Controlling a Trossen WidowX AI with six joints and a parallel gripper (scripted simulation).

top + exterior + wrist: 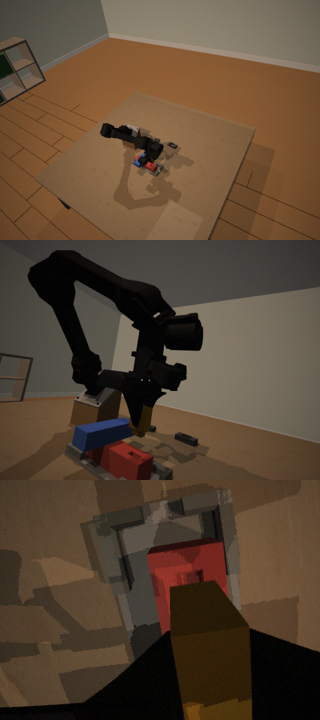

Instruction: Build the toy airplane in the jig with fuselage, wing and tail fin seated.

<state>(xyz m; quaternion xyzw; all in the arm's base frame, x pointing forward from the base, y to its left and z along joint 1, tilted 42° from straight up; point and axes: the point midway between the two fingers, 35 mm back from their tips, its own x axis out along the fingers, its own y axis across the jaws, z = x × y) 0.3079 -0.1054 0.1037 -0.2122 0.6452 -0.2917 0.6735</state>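
The red fuselage [151, 166] [116, 451] [187, 562] lies in the grey cradle [74, 451] [111, 562], its tail socket empty. The blue wing [137, 163] [103, 432] lies across the fuselage's top; its tab is hidden. My gripper [140, 420] [200, 636] is shut on the yellow tail fin [151, 159] [147, 414] [210, 680]. The fin hangs upright with its tab down, above the cradle area and short of the tail socket, near the wing's far end in the exterior view. In the wrist view the fin covers part of the fuselage just behind the socket.
Two small dark holders, one larger [172, 144] [186, 439] and one smaller [156, 140] [153, 428], stand on the table beyond the cradle. The arm's wooden base block [84, 413] stands behind the wing.
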